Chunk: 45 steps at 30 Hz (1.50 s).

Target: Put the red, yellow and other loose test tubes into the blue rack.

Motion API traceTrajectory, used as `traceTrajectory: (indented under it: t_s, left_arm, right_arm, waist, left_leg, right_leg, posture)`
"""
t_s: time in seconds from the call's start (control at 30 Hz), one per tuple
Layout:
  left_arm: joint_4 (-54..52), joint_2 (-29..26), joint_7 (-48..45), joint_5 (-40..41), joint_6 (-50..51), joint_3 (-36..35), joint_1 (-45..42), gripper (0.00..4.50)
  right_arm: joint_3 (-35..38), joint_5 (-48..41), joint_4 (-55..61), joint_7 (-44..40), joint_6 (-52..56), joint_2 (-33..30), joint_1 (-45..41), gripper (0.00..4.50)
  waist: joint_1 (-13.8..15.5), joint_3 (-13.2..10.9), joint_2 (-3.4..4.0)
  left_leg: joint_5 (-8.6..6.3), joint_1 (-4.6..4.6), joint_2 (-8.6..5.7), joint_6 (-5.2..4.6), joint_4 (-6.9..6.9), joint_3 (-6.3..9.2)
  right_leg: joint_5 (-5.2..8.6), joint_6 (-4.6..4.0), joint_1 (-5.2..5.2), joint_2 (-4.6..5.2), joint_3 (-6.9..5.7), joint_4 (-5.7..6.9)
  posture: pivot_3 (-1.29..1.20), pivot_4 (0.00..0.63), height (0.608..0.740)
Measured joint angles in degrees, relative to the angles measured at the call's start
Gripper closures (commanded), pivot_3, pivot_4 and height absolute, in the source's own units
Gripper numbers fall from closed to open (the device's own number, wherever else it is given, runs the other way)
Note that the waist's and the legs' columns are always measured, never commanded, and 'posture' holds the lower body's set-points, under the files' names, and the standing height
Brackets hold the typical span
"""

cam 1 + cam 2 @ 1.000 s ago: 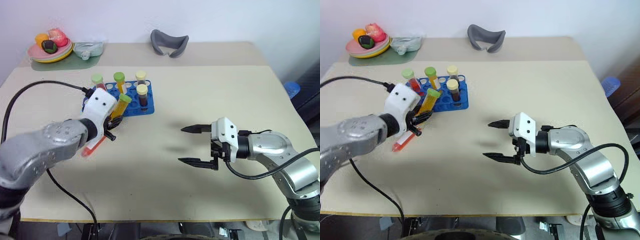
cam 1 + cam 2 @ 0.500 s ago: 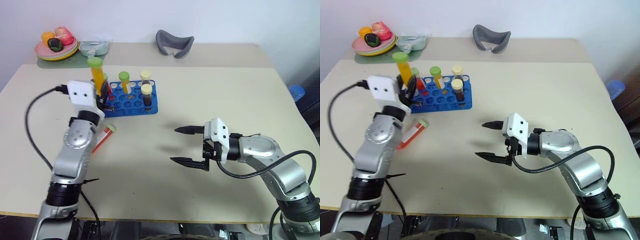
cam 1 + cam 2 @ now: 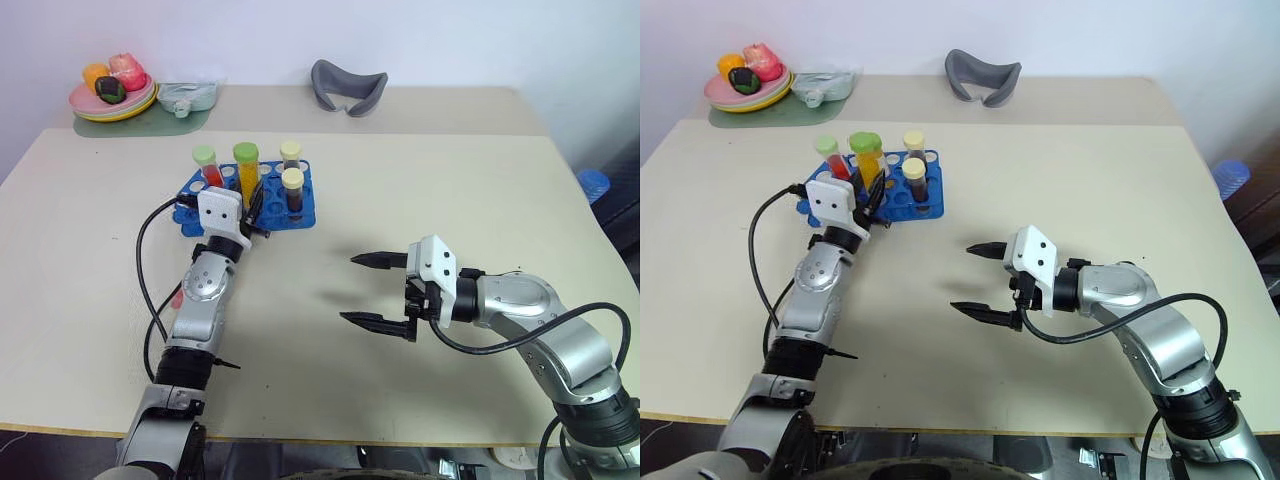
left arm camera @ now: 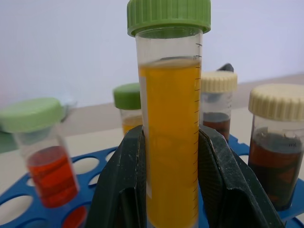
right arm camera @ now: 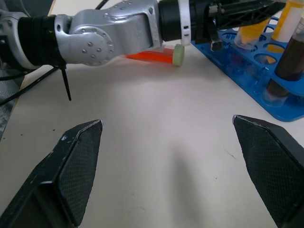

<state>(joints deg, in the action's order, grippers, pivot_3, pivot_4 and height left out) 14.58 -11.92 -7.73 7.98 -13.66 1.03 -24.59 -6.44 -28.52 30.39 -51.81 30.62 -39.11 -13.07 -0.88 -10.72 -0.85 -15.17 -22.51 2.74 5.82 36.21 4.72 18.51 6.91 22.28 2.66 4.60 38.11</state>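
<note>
Left arm has swung forward and straightened since the earlier frames, carrying the yellow-orange tube [image 4: 171, 137] from beside the rack to a spot over the blue rack [image 3: 300, 213]. Left gripper [image 3: 252, 212] pinches that tube low on its body, fingers [image 4: 128, 190] pressed to either side, green cap up and tube upright; likely held that way so the base can drop straight into a hole. Whether the base has entered a hole cannot be told.

Rack already carries a red tube with pale green cap [image 3: 207, 166], two dark brown tubes with cream caps [image 3: 292, 190], and another orange-filled tube with green cap [image 4: 128, 109] behind the held one.

One red tube [image 5: 154, 55] lies on its side on the table [image 3: 420, 180], close to the rack and just beside the left forearm. Judged the next one due for pickup.

Right gripper [image 3: 378, 292] hovers over bare table well apart from the rack, fingers spread wide, holding nothing; it has shifted only slightly.

Writing: fine graduation marks run down the held tube's wall; no figures or brand readable.
</note>
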Motion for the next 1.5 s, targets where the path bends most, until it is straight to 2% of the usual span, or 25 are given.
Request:
traceTrajectory:
  t_s: [0.3,1.03,1.5]
  left_arm:
    - [3.29,1.66,-0.86,-1.15,-3.12,-1.37,-0.89,3.43]
    - [3.54,2.77,-1.87,-1.96,-6.28,-2.93,0.87,3.43]
    - [11.33,4.12,-2.27,-2.09,-9.43,-4.04,-2.27,3.43]
  right_arm:
    - [0.0,0.01,0.0,0.29,0.07,0.0,-0.04,0.0]
    - [0.0,-0.01,0.0,0.36,0.23,0.01,-0.39,0.0]
    - [0.0,-0.01,0.0,0.73,0.24,0.23,-0.38,0.0]
  waist:
    - [0.02,0.0,0.0]
    - [-0.05,0.02,0.02]
    - [-0.03,0.02,0.02]
  left_leg:
    - [0.0,0.0,0.0,0.0,0.01,0.01]
    - [0.0,0.04,0.0,0.0,0.0,0.01]
    - [0.0,0.04,0.0,0.0,0.01,0.01]
  right_leg:
    - [0.0,0.0,-0.01,0.0,-0.01,0.0]
    - [0.0,0.0,-0.03,0.0,-0.01,0.01]
    - [0.0,0.0,-0.03,0.0,-0.01,0.02]
  posture:
    - [0.0,0.15,0.74]
    - [0.0,0.15,0.74]
    - [0.0,0.15,0.74]
